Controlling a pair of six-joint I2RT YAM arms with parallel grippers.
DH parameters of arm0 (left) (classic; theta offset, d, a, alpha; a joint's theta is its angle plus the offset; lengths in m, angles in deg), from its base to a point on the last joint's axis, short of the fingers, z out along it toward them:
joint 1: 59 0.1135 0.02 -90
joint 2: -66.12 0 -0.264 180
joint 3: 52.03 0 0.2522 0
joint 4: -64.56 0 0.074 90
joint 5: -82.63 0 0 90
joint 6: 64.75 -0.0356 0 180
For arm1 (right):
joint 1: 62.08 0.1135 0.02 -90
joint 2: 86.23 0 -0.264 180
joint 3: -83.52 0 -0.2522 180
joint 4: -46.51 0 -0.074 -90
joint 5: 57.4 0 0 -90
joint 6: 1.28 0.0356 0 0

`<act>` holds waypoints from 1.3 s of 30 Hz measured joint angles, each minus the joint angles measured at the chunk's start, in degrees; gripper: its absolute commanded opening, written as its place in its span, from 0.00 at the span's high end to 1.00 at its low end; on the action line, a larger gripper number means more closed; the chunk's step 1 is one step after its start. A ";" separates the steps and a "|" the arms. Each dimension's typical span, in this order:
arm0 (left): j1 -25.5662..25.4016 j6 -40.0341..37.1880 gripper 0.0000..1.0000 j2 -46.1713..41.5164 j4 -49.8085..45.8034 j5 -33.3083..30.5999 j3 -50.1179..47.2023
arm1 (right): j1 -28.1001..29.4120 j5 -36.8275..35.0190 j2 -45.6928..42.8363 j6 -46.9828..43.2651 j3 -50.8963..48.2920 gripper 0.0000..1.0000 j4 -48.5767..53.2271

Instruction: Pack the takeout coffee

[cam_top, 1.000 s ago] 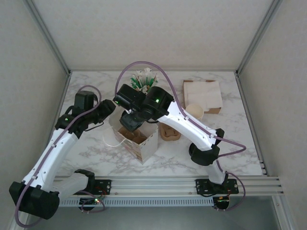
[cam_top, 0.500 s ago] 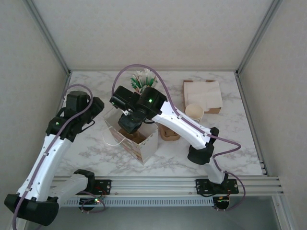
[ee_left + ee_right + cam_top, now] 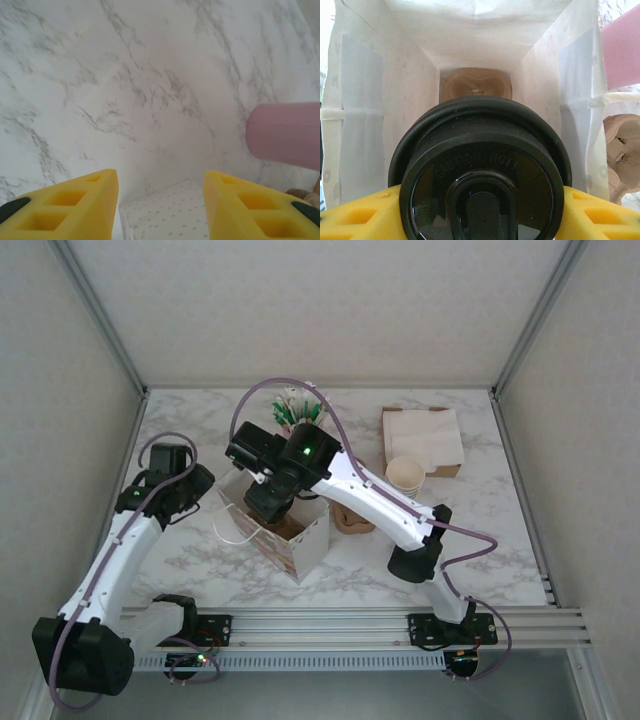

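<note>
On a white marble-patterned table [image 3: 480, 540] boxed in by pale wall panels [image 3: 330, 300], the right gripper [image 3: 480, 212] clamps the takeout coffee [image 3: 480, 150] just below its black lid at the mouth of an open white paper bag [image 3: 300, 535], on whose floor lies a brown pulp carrier [image 3: 475, 84]. The left gripper [image 3: 160, 175], jaws spread and gripping nothing, hovers over bare tabletop just left of the bag. Behind stand a brown box of white napkins [image 3: 422, 438] and a stack of lidless cream cups [image 3: 405, 475], while a second pulp carrier [image 3: 352, 518] lies just right of the bag.

Marble table [image 3: 500, 560] with paper bag [image 3: 297, 540], napkin box [image 3: 425, 438], cups [image 3: 405, 475]
</note>
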 measured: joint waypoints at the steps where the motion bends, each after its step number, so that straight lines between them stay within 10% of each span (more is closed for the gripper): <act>1: 0.00 0.07 0.52 0.37 0.57 0.72 -0.48 | 0.00 0.00 0.17 -0.02 0.00 0.42 -0.02; 21: -0.98 3.76 0.55 -5.05 5.25 9.09 -8.83 | -0.55 1.09 3.89 0.15 -7.76 0.43 -3.02; 39: 0.90 2.29 0.54 -1.31 5.31 2.84 -9.14 | -0.96 1.27 2.62 0.70 -15.87 0.44 -10.36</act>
